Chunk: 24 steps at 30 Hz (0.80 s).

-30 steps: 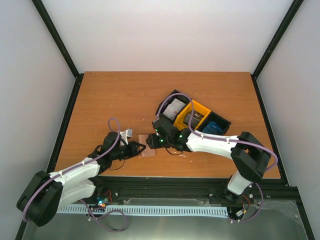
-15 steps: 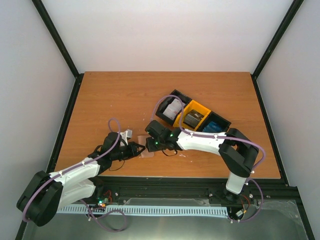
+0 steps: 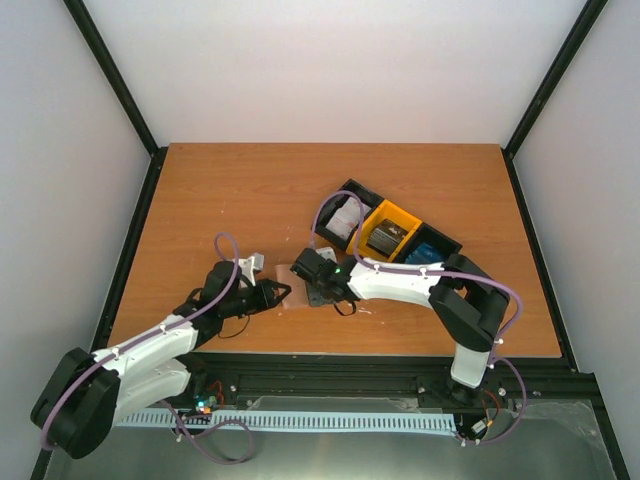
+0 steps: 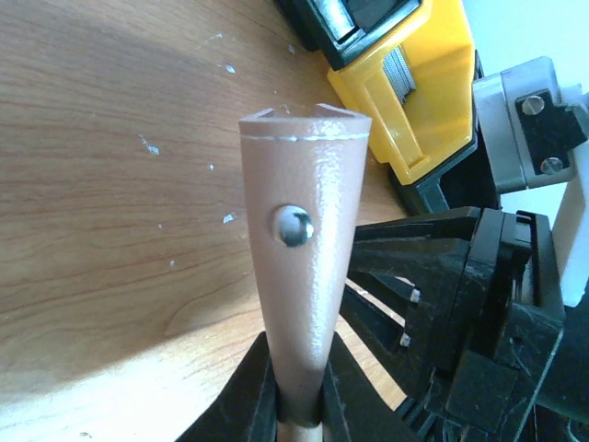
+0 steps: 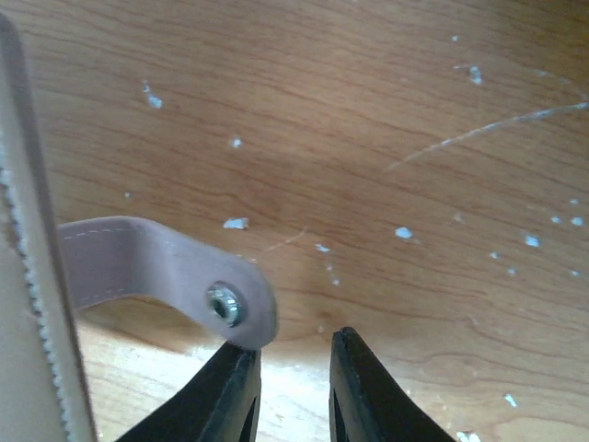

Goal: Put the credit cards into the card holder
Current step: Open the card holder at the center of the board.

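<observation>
Near the front edge of the table [image 3: 230, 190], the left gripper [image 4: 300, 398] was clamped on the card holder [image 4: 299, 175]. It pinched the lower end, so the tan-pink piece stood up from the fingers with its metal snap [image 4: 293, 226] facing the wrist camera. From overhead the two gripper heads covered only part of the holder. A broad tan panel showed between them, and whether it lay folded or spread could not be told.

The right gripper [image 5: 293, 368] hung just beside it, its jaws a narrow gap apart with nothing between them. The rounded end of the holder's strap [image 5: 138, 262] sat at the tip of one finger [image 5: 235, 396]; actual contact was unclear. The holder's stitched edge was cut off at the left side of that view.

Farther back, right of centre, three bins stood side by side in a slanting row. The black bin [image 3: 352, 184] held white-and-red credit cards [image 3: 345, 216], partly crossed by a purple cable [image 3: 335, 196]. The yellow bin [image 3: 410, 214] held a dark grey stack [image 3: 388, 237]. The second black bin [image 3: 450, 243] held a blue stack [image 3: 428, 254], its near wall hidden behind the right arm. The number of cards in each could not be made out.
</observation>
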Tool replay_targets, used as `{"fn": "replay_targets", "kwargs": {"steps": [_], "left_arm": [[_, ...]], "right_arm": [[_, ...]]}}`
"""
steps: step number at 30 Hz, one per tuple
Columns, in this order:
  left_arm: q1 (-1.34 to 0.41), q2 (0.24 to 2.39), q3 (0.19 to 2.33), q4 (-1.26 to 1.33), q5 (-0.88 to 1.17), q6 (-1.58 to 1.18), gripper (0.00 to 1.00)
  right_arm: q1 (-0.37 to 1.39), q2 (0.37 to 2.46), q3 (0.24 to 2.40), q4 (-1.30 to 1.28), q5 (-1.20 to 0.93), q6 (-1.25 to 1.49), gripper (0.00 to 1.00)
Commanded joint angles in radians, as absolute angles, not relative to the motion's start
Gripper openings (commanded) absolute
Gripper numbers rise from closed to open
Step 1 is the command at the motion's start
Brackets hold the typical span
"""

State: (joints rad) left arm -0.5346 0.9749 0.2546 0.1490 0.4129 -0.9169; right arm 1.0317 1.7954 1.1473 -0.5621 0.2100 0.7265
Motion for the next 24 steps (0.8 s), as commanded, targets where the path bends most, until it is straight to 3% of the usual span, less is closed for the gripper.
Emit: {"fn": "replay_targets", "kwargs": {"steps": [1, 4, 10, 14, 16, 24], "left_arm": [[-0.532, 0.958, 0.300, 0.154, 0.415, -0.885, 0.01], [-0.532, 0.960, 0.305, 0.155, 0.417, -0.883, 0.01], [-0.532, 0.967, 0.322, 0.148, 0.431, -0.875, 0.01], [-0.532, 0.967, 0.331, 0.146, 0.446, -0.871, 0.01], [-0.532, 0.963, 0.334, 0.142, 0.453, -0.872, 0.01], [-0.532, 0.954, 0.334, 0.132, 0.457, -0.868, 0.01]], "right_arm": [[1.022, 1.744, 1.144, -0.546, 0.276, 0.711, 0.23], [0.995, 1.653, 1.082, -0.464, 0.204, 0.682, 0.29], [0.936, 1.527, 0.952, -0.244, -0.132, 0.623, 0.47], [0.936, 1.537, 0.949, -0.200, -0.176, 0.640, 0.53], [0.936, 1.558, 0.965, -0.227, -0.131, 0.658, 0.52], [0.928, 1.591, 0.944, -0.232, -0.023, 0.702, 0.28]]}}
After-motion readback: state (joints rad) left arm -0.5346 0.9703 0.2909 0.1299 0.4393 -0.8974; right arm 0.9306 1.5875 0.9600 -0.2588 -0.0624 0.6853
